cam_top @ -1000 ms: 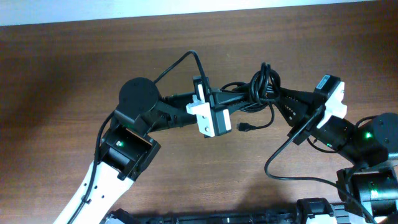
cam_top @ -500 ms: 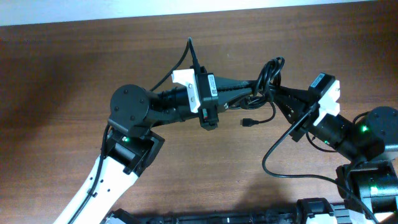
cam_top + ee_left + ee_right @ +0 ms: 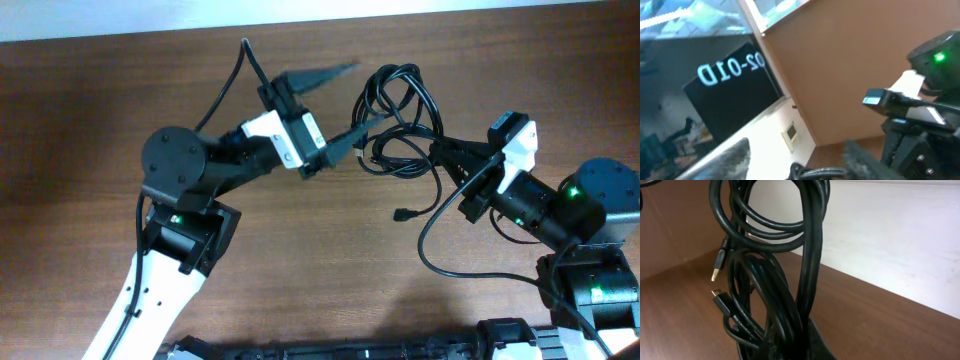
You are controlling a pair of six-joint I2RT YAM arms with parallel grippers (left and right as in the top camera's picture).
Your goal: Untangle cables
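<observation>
The cables (image 3: 402, 118) are a bundle of thin black loops hanging over the table's far middle. One plug end (image 3: 400, 213) dangles toward the front. My right gripper (image 3: 447, 152) is shut on the bundle's right side. In the right wrist view the cables (image 3: 810, 255) rise straight out of my right gripper (image 3: 790, 342), with two small plugs (image 3: 715, 273) hanging at the left. My left gripper (image 3: 370, 92) stands open at the bundle's left edge, its lower finger against a loop. In the left wrist view a cable loop (image 3: 815, 173) shows low between the spread fingers (image 3: 735, 160).
The brown wooden table (image 3: 90, 150) ends at a white wall along its far edge (image 3: 150, 20). The right arm's own thicker black wire (image 3: 440, 265) loops over the table at the front right. The left arm's base (image 3: 242, 353) stands at the front left.
My left gripper has opened, let go of the cables and drawn back to the left. The bundle has loosened into wider loops, still held by my right gripper.
</observation>
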